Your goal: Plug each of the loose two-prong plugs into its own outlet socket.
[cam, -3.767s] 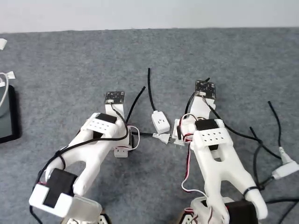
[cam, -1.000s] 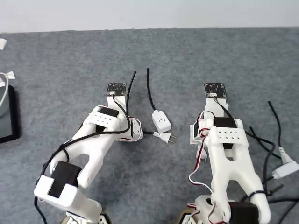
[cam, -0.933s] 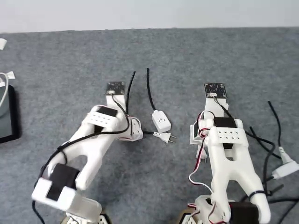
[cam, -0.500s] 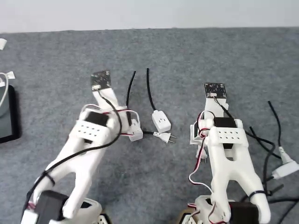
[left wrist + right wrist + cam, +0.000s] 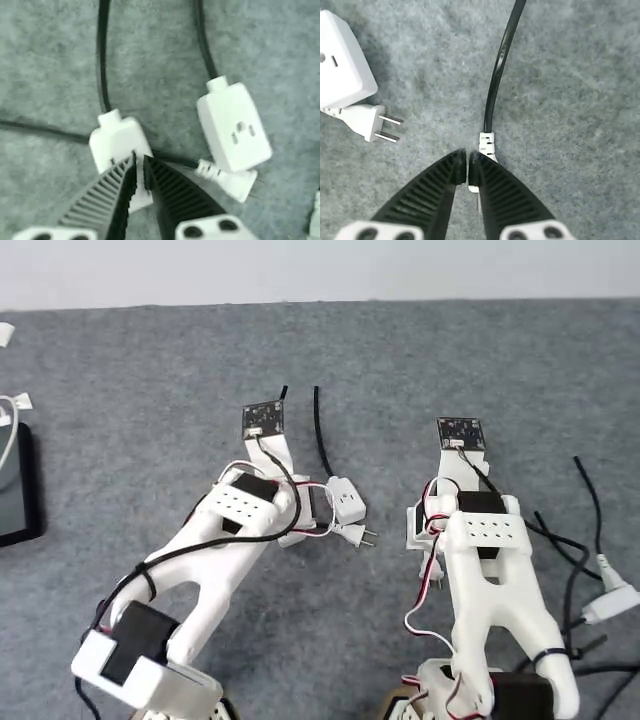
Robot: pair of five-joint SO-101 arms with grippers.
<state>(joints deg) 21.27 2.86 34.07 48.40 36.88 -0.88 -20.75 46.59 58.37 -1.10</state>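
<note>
In the left wrist view my left gripper [image 5: 139,162] is shut, its tips just over a white outlet socket [image 5: 119,144] on a black cable. Beside it lie a second socket [image 5: 234,127], face up, and a loose two-prong plug [image 5: 229,179]. From above, that socket [image 5: 346,502] and plug [image 5: 352,535] lie between the arms, with the left arm [image 5: 245,512] right next to them. My right gripper [image 5: 467,155] is shut over the carpet. Another small white plug [image 5: 485,142] on a black cable lies partly under one finger. The socket [image 5: 342,65] and the loose plug [image 5: 364,120] sit off to one side.
Grey carpet covers the table [image 5: 120,390]. Black cables and two more white plug ends [image 5: 610,602] trail at the right edge. A dark tablet [image 5: 15,490] lies at the left edge. The right arm [image 5: 482,535] stands a little right of the plug.
The left arm swung from the left back toward the centre, closing in on the sockets. The right arm, near the plug 3.8 s ago, has kept still for the last second.
</note>
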